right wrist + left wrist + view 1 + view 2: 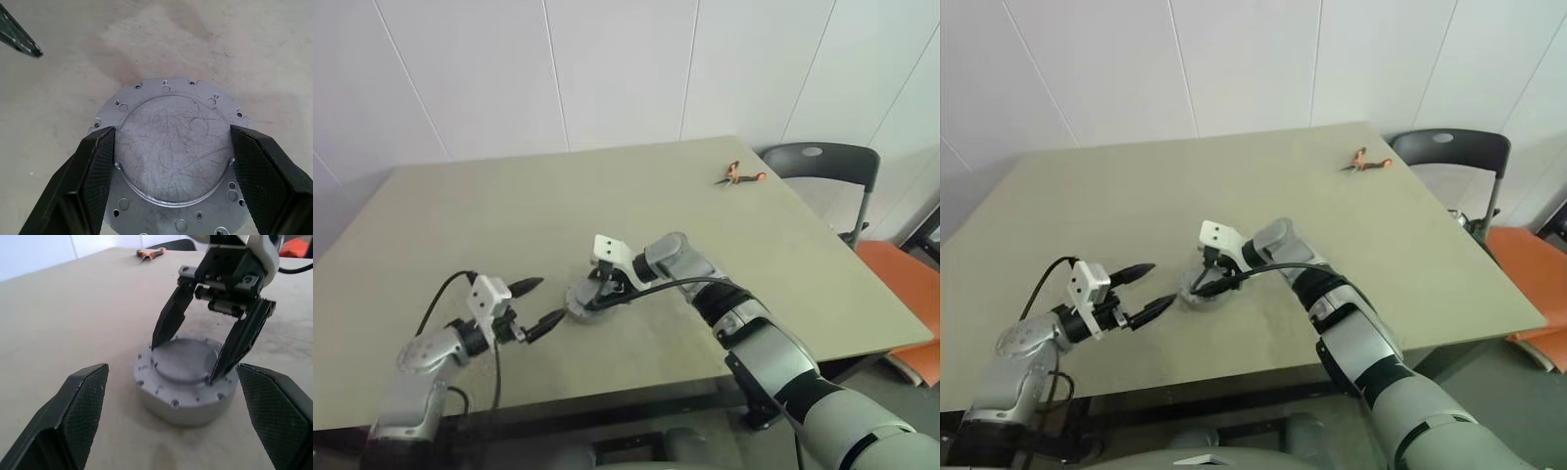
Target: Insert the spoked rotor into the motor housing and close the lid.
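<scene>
Orange-handled pliers [740, 176] lie at the table's [460, 225] far right corner, a dark chair [822, 162] behind. Motor housing [186, 382] sits near the front edge, lid [185, 360] on top. Right gripper [188, 360] straddles the lid, fingertips [159, 340] at its rim. Left gripper [536, 305] wide open, empty, just beside the housing.

Scratched silver-grey motor housing [171, 161] on beige table [509, 215]; orange-handled pliers [740, 176].
</scene>
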Motion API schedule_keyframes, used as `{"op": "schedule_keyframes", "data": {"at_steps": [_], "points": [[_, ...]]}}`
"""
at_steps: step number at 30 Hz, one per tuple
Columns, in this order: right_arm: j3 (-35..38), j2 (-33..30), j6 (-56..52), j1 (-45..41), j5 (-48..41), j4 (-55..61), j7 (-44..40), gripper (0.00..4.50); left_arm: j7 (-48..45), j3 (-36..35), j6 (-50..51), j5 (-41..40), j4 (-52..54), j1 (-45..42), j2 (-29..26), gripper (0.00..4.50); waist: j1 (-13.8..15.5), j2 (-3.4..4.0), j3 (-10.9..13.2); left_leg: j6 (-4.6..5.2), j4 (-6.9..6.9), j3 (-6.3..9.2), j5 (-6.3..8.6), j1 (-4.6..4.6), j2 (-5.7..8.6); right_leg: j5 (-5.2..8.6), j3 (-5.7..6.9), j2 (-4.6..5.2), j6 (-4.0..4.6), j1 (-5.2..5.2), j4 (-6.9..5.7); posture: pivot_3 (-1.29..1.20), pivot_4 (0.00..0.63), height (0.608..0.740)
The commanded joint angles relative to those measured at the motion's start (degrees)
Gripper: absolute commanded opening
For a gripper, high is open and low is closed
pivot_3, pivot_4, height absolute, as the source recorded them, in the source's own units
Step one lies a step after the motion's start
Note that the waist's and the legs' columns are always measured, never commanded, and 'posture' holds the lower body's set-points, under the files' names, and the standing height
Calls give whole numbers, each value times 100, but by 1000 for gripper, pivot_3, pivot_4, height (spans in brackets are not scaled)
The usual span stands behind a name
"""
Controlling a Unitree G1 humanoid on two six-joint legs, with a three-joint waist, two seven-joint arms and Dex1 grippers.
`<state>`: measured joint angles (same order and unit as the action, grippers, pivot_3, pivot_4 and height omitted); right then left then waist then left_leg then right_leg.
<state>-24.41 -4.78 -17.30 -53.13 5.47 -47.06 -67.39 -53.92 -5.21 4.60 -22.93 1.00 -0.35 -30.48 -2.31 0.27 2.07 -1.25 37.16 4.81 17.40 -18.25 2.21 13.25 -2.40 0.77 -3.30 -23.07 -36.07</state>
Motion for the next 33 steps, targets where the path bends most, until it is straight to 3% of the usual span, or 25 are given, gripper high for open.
{"op": "schedule_keyframes", "data": {"at_steps": [1, 6, 9, 20, 33], "points": [[-229, -72, -551, 317, 181, -442, -229, 3213, -316, 307, 116, 112, -325, -609, -73, 4500, 11, 0, -4, 0, 0, 0, 0, 0, 2, 0, 1, 1, 0, 0, 1, 0, 0, 740], [-180, -58, -641, 284, 174, -368, -206, 3213, -667, 668, 166, 237, -1193, -1578, 82, 4500, -12, -4, -9, 0, -2, -3, 0, -5, 6, 0, 3, 2, -7, -2, 5, 0, 0, 740], [-150, -71, -676, 280, 179, -345, -152, 3213, -972, 730, 168, 208, -1508, -1873, 118, 3874, -19, -3, -9, 1, -6, -1, 0, -7, 5, -8, 3, 2, -21, -7, 5, 0, 0, 740], [-98, -115, -730, 332, 190, -265, -47, 3213, -1365, 709, 187, 244, -1860, -2031, 128, 108, -9, -2, -10, 1, -6, 3, 0, -8, 5, 0, 0, 5, -12, -6, 4, 0, 0, 740], [-150, -211, -718, 458, 256, -120, -1, 3213, -1255, 1038, 261, 719, -1926, -1843, 184, 46, 0, -3, -11, 1, -7, 5, 0, -8, 5, -1, 0, 6, -15, -7, 4, 0, 0, 740]]}}
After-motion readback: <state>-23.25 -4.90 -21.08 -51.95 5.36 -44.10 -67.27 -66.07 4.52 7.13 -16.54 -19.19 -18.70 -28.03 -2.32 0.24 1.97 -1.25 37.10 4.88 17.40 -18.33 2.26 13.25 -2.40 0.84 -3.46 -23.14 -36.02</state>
